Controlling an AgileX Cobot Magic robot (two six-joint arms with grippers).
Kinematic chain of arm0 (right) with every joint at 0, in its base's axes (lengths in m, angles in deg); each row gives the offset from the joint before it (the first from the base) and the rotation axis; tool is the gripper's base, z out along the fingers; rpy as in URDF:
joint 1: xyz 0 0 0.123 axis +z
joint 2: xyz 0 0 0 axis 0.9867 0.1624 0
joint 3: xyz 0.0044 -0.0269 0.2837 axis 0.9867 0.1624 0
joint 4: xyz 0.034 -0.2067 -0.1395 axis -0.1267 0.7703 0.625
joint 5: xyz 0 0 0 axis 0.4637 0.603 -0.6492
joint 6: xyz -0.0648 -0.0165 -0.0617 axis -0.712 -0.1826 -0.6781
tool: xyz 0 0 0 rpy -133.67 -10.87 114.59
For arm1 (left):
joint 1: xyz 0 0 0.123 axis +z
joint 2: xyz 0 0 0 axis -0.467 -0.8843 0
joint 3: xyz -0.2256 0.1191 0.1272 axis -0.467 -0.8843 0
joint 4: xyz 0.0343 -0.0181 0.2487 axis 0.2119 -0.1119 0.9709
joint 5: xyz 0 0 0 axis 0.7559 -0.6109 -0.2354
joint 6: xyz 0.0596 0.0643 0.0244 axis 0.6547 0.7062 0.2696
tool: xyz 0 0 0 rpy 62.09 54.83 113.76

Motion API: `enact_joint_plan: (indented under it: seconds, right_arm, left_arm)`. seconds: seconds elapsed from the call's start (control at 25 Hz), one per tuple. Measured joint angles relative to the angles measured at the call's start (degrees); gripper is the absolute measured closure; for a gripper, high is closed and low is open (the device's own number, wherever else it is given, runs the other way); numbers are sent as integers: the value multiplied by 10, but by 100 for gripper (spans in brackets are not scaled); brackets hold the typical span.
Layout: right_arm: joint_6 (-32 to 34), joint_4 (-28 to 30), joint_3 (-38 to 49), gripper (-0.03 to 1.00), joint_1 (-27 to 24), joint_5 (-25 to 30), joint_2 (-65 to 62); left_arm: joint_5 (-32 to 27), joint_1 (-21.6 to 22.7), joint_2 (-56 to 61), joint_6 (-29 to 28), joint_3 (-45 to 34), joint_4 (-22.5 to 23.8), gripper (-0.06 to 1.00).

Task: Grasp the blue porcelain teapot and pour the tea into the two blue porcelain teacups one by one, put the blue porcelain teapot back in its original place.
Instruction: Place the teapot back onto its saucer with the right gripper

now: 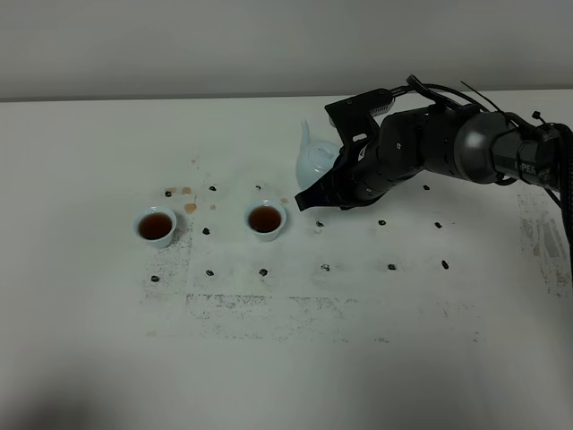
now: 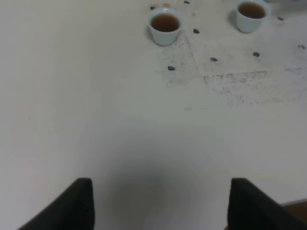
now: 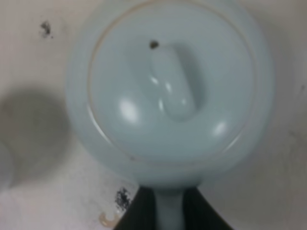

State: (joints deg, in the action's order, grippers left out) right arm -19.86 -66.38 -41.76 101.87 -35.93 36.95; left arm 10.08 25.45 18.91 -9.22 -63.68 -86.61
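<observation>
The blue porcelain teapot (image 1: 315,162) stands upright right of the cups, spout pointing away, half hidden by my right arm. In the right wrist view its knobbed lid (image 3: 172,81) fills the frame. My right gripper (image 3: 170,214) is shut on the loop handle, one black finger (image 3: 139,213) on each side; it also shows in the exterior view (image 1: 329,185). I cannot tell whether the pot rests on the table. The two blue porcelain teacups (image 1: 156,224) (image 1: 266,219) hold reddish-brown tea and also show in the left wrist view (image 2: 165,25) (image 2: 251,14). My left gripper (image 2: 160,206) is open and empty, far from the cups.
Small black marks (image 1: 263,271) dot the white table around the cups and pot. Tan tea stains (image 1: 189,207) lie between the cups. A scuffed grey patch (image 1: 269,309) runs along the table in front of them. A wall rises behind the table's back edge.
</observation>
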Motion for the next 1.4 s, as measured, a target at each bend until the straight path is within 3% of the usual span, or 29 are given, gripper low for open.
enact_joint_plan:
  seconds: [1.4]
  right_arm:
    - [0,12,-3,89,0,-6,11]
  left_arm:
    - [0,0,0,0,0,0,34]
